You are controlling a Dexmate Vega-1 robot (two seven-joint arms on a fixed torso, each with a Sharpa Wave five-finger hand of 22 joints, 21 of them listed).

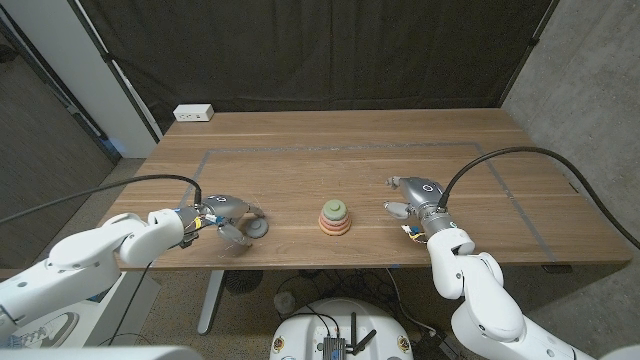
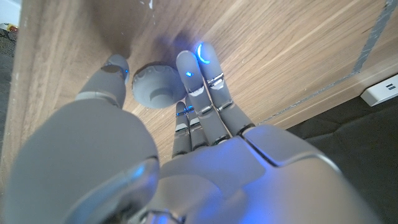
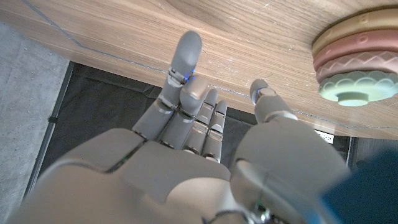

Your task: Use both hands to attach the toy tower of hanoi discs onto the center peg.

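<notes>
Left robot hand (image 1: 228, 215) brackets the grey disc (image 1: 259, 228) at lower left; pinch its rim firmly. Right robot hand (image 1: 414, 203) waits slightly open.

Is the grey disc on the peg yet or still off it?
Off. The grey disc lies on the table by the left hand, apart from the stack.

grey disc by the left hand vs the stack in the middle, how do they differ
The grey disc is a single piece lying loose on the table; the stack is several discs piled on the peg. The grey disc is plain grey, while the stack shows orange, pink, yellow and pale green layers. The left hand is right at the grey disc, fingers around it, while the right hand is apart from the stack. Both sit on the wooden table.
</notes>
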